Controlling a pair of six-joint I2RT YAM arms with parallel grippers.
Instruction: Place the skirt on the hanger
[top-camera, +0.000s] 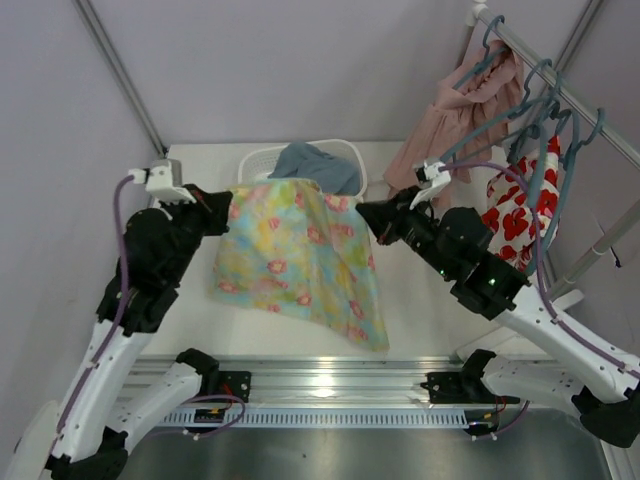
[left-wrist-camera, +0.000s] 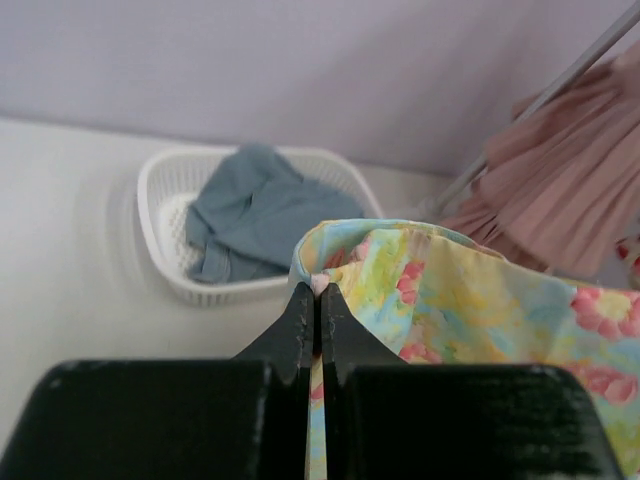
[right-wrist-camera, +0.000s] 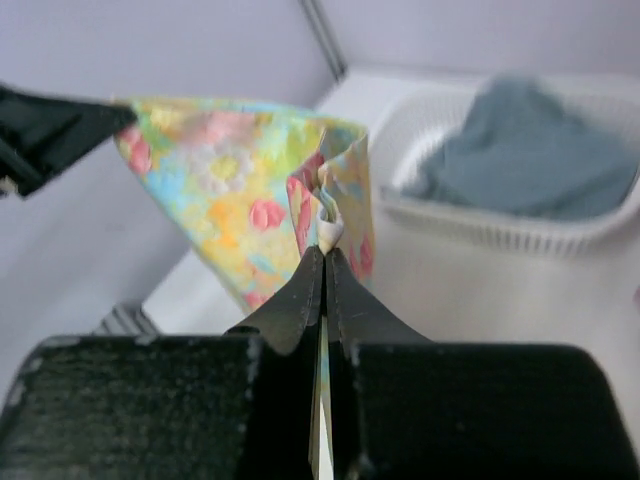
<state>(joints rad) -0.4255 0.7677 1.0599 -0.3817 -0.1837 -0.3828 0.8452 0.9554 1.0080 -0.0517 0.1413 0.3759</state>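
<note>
Both pinches were on. My left gripper (top-camera: 228, 215) was clamped fully shut on one top corner of the flowered skirt (top-camera: 300, 260), and my right gripper (top-camera: 365, 218) was clamped shut on the other. The cloth hung between them like a banner above the table, its lower hem drooping towards the near edge.

The risk I saw was in the grip. Each wrist view showed only a thin bunched fold of waistband between the fingertips. A sharp pull apart could have slid a corner free, and the skirt would have dropped in a heap.

The next worry was the reach. The teal hanger (top-camera: 490, 128) sat off to my right on the clothes rail (top-camera: 515, 45), crowded among identical ones. I couldn't tell which of them was bare. The pink pleated skirt (top-camera: 450, 110) and the red-flowered white garment (top-camera: 515, 215) hung right there too. My right arm was already near them, so a swing that way could have snagged a sleeve or knocked a hanger off. The trailing hem might also have dragged over the white laundry basket (top-camera: 255, 160) and its blue-grey garment (top-camera: 315, 165) just behind.

Underneath was a plain white tabletop (top-camera: 420, 300) with an aluminium rail (top-camera: 320, 380) along the near edge. Pale lilac walls (top-camera: 300, 60) closed in the back and sides.
</note>
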